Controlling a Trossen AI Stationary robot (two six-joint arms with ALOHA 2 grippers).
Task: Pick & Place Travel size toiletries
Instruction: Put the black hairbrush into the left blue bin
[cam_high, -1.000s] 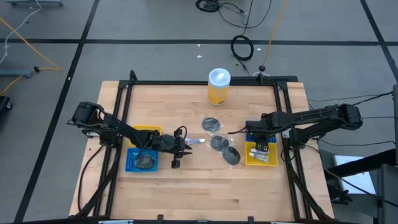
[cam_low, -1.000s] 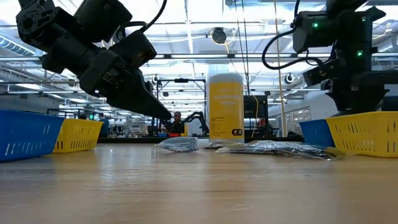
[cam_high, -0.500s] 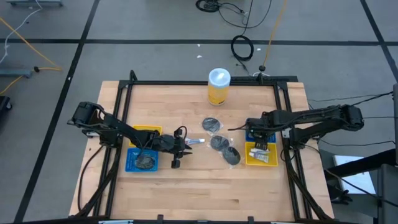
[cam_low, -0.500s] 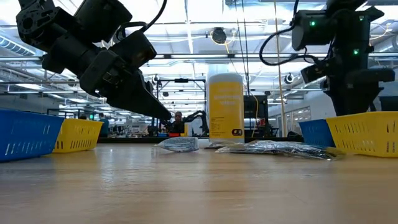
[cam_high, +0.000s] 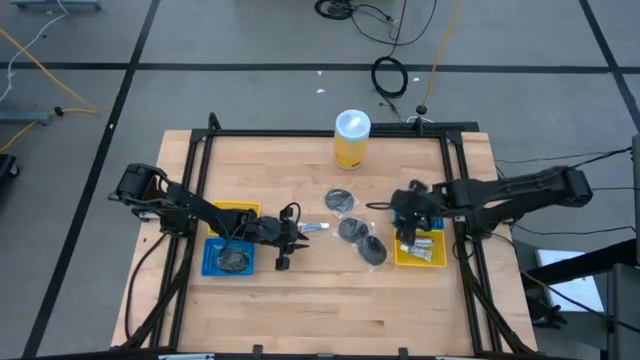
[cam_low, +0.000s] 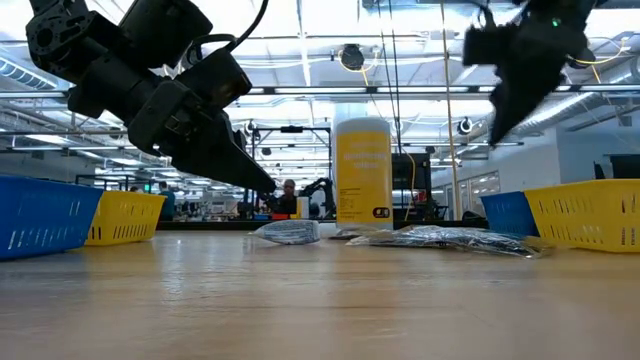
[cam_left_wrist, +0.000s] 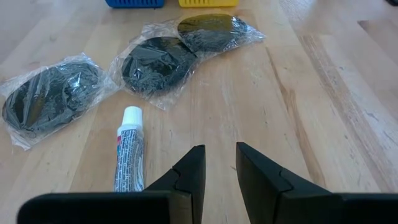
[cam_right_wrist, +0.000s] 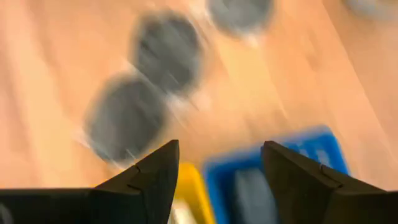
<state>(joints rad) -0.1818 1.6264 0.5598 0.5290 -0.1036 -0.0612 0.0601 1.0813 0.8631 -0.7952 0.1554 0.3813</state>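
1. The right gripper (cam_high: 405, 243) has left the yellow tray (cam_high: 435, 258) and now swings toward the wrapped discs (cam_high: 362, 242); its fingers are wide apart and hold nothing.
2. The left gripper (cam_high: 300, 235), narrowly open and empty, has not moved from beside the small white tube (cam_left_wrist: 129, 148).
3. Judgement: one drop-off is done, and the next pick begins.

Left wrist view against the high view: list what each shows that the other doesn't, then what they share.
Only the left wrist view: the narrow gap between the left gripper fingers, which hold nothing, and the print on the small white tube.

Only the high view: the yellow canister, the right gripper by the yellow tray, and the whole table.

Both: the tube and three wrapped dark discs.
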